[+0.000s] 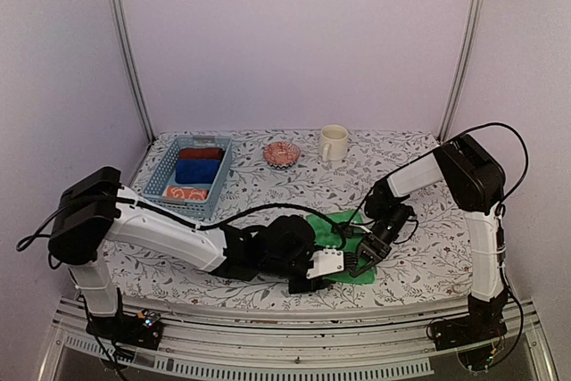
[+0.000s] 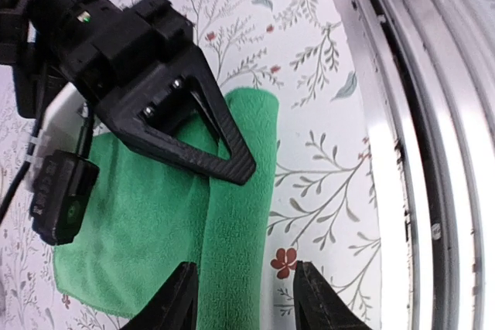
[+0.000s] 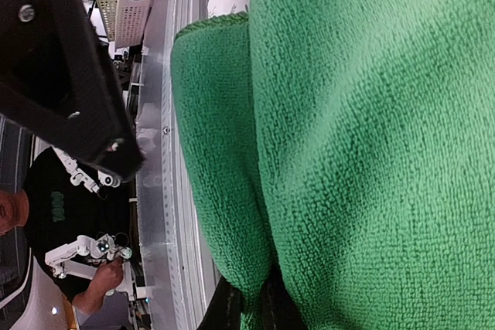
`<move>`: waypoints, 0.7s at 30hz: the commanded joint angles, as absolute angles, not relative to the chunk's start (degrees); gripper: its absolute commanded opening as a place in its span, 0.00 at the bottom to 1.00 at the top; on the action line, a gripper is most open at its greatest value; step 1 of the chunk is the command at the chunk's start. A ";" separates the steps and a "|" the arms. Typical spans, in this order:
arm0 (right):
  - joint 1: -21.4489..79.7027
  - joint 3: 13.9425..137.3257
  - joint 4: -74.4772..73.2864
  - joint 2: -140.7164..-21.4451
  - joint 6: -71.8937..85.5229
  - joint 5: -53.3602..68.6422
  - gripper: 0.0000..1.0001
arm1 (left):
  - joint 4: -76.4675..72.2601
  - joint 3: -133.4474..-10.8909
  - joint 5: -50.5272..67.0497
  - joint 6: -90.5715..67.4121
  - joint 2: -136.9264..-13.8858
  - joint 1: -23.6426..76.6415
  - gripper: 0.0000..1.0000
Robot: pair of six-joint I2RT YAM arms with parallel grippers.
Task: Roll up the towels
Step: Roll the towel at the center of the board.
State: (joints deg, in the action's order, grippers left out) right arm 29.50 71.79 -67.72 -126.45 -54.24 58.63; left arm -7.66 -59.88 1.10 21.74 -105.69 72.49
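While the right claw [image 3: 251, 311] clamped the towel [image 2: 147, 229] and the left claw [image 2: 244, 287] gaped, a tight, even tuck seemed key.

The green towel [image 1: 324, 224] lay spread on the table [image 1: 419, 256] near its front edge, plain and bright, with one long edge turned over into a thick roll. An orange towel [image 1: 186, 193] with white print lay in the basket's [image 1: 159, 172] near end.

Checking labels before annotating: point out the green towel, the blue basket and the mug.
green towel [image 2: 147, 222], left wrist view, flat unrolled part.
blue basket [image 1: 161, 171], top external view, left wall.
mug [image 1: 333, 144], top external view, body.
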 commanded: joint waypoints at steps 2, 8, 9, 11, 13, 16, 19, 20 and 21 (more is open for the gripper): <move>29.44 70.30 -65.96 -129.07 -53.53 51.52 0.03 | -3.32 -63.35 -4.94 31.15 -111.10 72.62 0.43; 29.46 69.79 -65.41 -128.87 -53.63 51.75 0.03 | -4.08 -64.53 -5.97 31.48 -116.44 71.97 0.39; 29.45 69.79 -65.47 -128.76 -53.74 51.78 0.04 | -4.05 -64.72 -6.32 31.39 -117.09 71.90 0.38; 29.49 69.83 -65.66 -128.59 -53.85 51.96 0.04 | -3.54 -65.34 -7.48 31.29 -118.33 71.89 0.35; 29.39 70.15 -67.00 -127.87 -54.66 52.49 0.06 | -2.08 -66.20 -8.21 31.22 -119.33 71.87 0.28; 28.39 70.40 -69.66 -122.16 -57.19 52.21 0.17 | 1.72 -67.96 -6.82 29.88 -119.20 71.75 0.16; 26.39 69.83 -68.36 -111.28 -56.18 51.11 0.31 | 7.31 -70.37 -0.92 27.09 -118.54 71.22 0.09; 25.94 69.09 -66.66 -107.45 -55.18 50.36 0.33 | 10.21 -71.33 0.99 25.77 -118.56 71.01 0.07; 25.56 67.58 -64.33 -103.98 -53.12 49.23 0.33 | 12.25 -72.41 3.28 24.50 -118.76 70.62 0.06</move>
